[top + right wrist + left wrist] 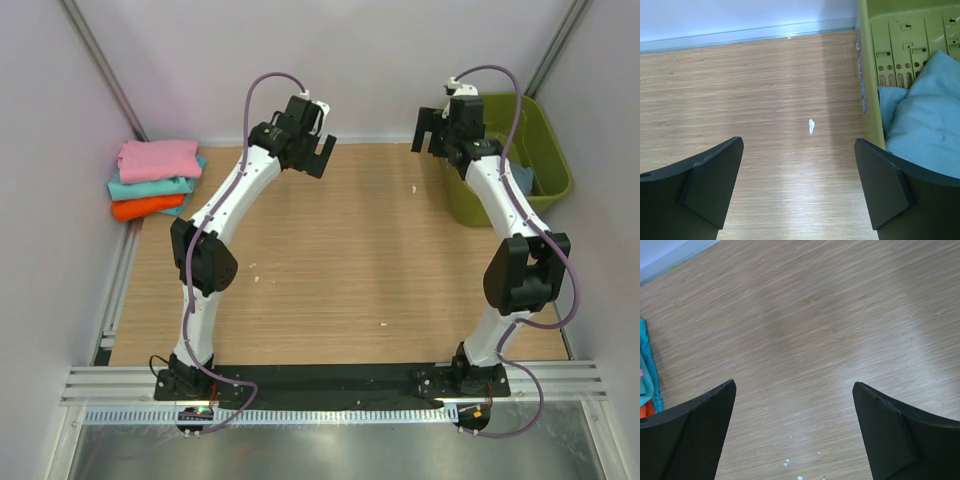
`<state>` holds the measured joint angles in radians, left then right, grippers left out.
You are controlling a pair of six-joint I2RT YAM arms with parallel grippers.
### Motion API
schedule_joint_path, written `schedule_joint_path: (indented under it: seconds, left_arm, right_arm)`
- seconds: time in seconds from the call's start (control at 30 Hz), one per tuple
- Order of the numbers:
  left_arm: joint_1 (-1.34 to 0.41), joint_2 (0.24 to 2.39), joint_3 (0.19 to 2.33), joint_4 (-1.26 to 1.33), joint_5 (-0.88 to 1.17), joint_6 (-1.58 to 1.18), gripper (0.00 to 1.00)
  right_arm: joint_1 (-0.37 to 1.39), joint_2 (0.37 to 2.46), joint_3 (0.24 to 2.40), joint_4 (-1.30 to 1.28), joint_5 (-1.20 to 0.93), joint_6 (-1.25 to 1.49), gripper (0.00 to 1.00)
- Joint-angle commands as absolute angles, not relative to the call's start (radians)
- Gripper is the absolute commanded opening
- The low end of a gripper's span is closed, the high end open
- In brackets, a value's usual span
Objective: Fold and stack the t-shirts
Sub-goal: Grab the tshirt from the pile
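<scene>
Over the table (330,260), I see left gripper (322,155) and right gripper (430,135) spread wide, empty; blue-grey t-shirt (925,115) in basket (867,60).

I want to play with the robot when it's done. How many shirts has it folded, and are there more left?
Done: three folded shirts in a pile, pink shirt on top, teal shirt under it, orange shirt at the bottom. In hand: nothing; the left gripper and right gripper hang open and empty over the table. Left: at least one blue-grey shirt in the green basket.
</scene>
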<state>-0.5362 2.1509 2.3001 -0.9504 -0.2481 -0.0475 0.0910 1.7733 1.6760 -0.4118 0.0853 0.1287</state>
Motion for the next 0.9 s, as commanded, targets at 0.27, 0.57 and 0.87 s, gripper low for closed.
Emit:
schedule_joint_path:
  seconds: [0.27, 0.57, 0.87]
  left_arm:
    - [-0.549, 2.086, 2.286, -0.965, -0.238, 0.055, 0.99]
    - [-0.541, 2.063, 2.178, -0.996, -0.166, 0.092, 0.85]
    - [-0.508, 2.062, 2.178, -1.049, 0.044, 0.074, 0.83]
  right_arm:
    - [0.019, 1.854, 1.969, -0.486, 0.141, 0.054, 0.97]
    - [-0.181, 2.025, 2.100, -0.581, -0.041, 0.090, 0.94]
    - [-0.261, 2.111, 2.011, -0.583, -0.089, 0.074, 0.92]
